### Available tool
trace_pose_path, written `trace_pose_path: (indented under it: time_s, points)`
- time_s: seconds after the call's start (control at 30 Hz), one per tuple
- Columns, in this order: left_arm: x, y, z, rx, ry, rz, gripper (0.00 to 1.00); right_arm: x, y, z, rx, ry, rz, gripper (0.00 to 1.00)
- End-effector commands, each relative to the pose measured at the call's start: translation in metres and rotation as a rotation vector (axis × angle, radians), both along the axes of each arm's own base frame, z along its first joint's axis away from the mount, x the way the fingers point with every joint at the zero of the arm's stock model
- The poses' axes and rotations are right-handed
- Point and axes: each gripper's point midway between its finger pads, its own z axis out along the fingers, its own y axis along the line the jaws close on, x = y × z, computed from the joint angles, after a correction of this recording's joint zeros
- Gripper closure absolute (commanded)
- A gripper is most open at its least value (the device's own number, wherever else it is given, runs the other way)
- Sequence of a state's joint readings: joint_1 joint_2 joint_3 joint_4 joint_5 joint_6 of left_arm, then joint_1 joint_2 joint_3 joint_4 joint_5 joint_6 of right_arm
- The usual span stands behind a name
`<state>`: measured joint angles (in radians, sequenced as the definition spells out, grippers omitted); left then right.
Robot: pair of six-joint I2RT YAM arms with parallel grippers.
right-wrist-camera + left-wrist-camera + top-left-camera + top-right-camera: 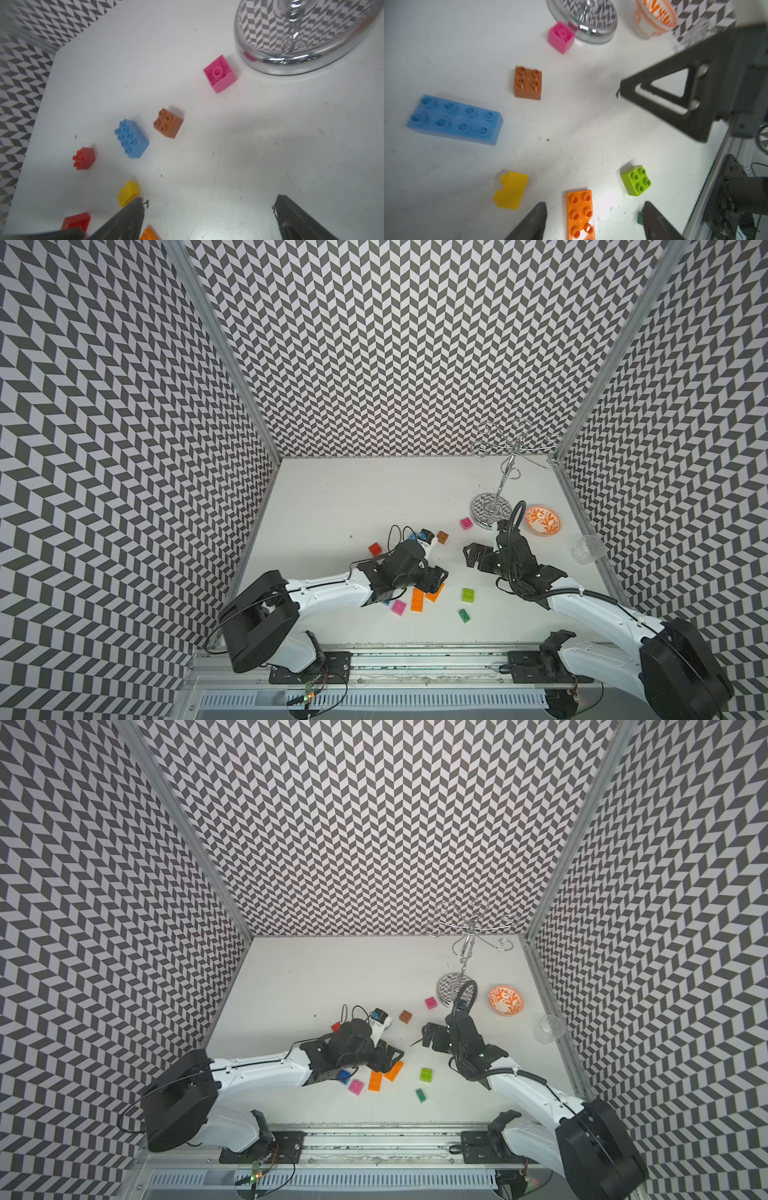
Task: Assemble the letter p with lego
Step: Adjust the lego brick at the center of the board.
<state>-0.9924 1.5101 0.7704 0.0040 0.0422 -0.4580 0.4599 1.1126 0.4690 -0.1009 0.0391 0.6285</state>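
White tabletop, chevron walls. Left gripper spread astride an orange brick, untouched; yellow brick and lime brick flank its fingers. Right gripper gapes empty, pink brick ahead.

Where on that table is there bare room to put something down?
Bare: the table, far left, between back wall and red brick; the front strip between dark green brick and rail. Crowded: around the orange plates, and by the chrome stand.
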Motion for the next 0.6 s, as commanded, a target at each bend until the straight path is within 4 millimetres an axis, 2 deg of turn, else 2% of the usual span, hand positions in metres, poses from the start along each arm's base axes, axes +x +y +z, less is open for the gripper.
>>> trace_pose_path:
  time_s: [0.0, 0.23, 0.37, 0.57]
  points:
    - [-0.008, 0.002, -0.027, 0.19, 0.023, -0.022, 0.32, 0.0, -0.009, 0.002, 0.047, 0.012, -0.033, 0.01]
    - [-0.011, 0.001, -0.066, 0.336, 0.092, -0.035, 0.42, -0.002, -0.02, 0.0, 0.066, -0.002, -0.053, 0.01]
    - [-0.014, -0.005, -0.076, 0.345, 0.119, -0.054, 0.47, -0.004, -0.022, 0.001, 0.071, -0.017, -0.053, 0.01]
    - [-0.012, 0.004, -0.085, 0.396, 0.125, -0.024, 0.52, -0.005, -0.022, 0.001, 0.078, -0.027, -0.046, 0.01]
